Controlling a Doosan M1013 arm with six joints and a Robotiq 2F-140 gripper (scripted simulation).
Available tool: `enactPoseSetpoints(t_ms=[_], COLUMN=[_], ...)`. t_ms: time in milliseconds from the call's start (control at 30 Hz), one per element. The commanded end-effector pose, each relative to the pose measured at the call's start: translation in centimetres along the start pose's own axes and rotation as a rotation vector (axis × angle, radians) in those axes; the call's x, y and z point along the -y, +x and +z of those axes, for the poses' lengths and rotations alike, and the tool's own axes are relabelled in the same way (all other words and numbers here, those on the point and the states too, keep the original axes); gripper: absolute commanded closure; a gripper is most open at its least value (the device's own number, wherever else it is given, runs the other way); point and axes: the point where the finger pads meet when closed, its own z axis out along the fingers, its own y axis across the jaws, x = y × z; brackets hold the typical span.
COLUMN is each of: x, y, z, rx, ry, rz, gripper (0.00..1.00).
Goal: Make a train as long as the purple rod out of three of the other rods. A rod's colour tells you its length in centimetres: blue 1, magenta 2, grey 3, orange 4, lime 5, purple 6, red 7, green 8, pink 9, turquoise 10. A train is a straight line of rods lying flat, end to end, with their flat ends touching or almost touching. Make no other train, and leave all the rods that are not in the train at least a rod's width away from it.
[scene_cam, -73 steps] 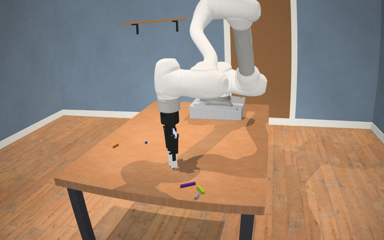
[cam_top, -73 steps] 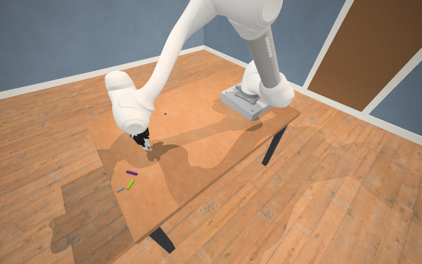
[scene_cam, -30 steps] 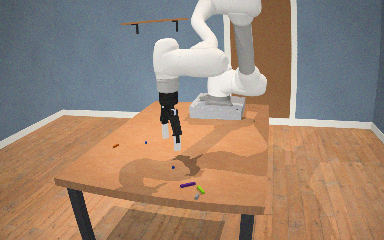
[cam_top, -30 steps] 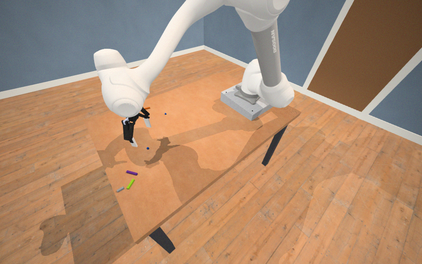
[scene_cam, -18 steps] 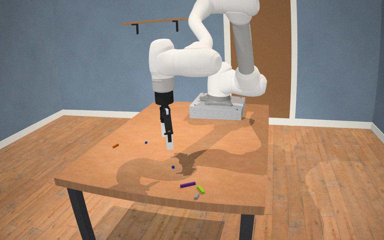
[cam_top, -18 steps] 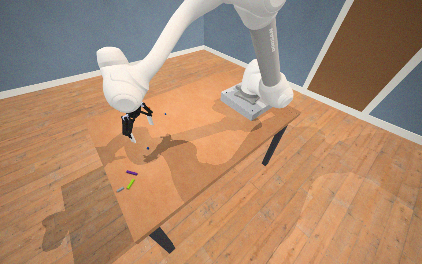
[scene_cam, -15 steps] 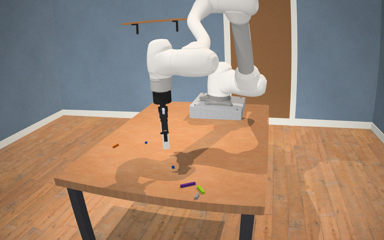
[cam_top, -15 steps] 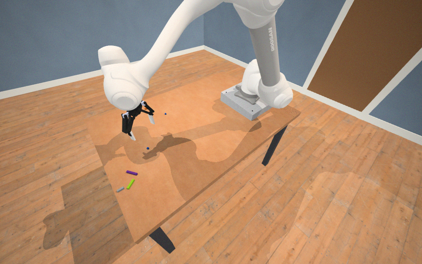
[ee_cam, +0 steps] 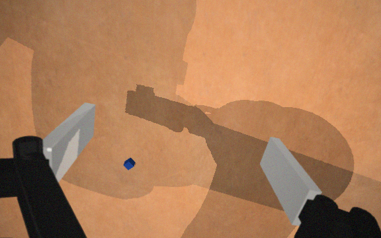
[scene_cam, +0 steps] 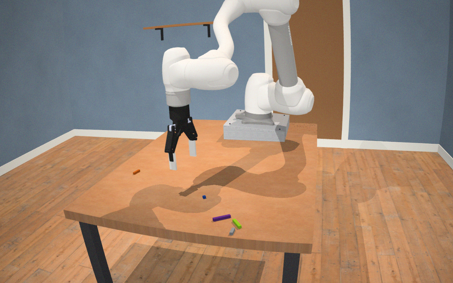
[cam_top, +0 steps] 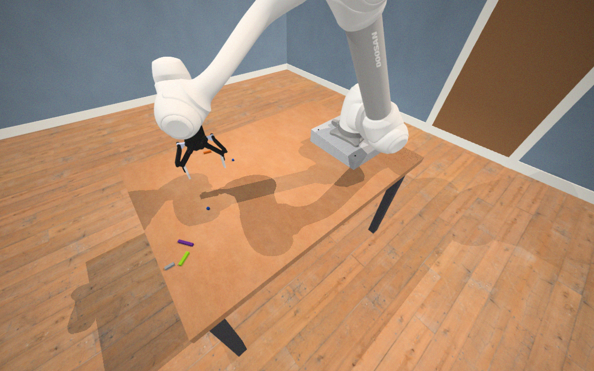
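Note:
My gripper is open and empty, well above the middle of the table; it also shows in the exterior view and the wrist view. A blue cube lies in the arm's shadow below it. A second blue cube lies farther back. An orange rod lies near the table's far left side. The purple rod lies near the front edge, with a lime rod and a grey rod close by, apart from each other.
The arm's grey base block stands at the back of the table. The table edge runs just in front of the grey rod.

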Motion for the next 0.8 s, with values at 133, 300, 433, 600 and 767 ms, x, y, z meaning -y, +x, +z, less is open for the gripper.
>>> enactPoseSetpoints(t_ms=[133, 300, 433, 600, 767], x=[-2.3, -3.9, -5.2, -6.7, -8.5], y=[3.7, 5.8, 7.5, 9.2, 11.1], z=[0.2, 0.4, 0.5, 0.7, 0.9], rx=[-0.007, -0.006, -0.006, -0.006, -0.005], ry=[0.002, 0.003, 0.003, 0.004, 0.004], rz=[0.312, 0.504, 0.658, 0.824, 1.018], gripper=[0.0, 0.0, 0.0, 0.0, 0.0])
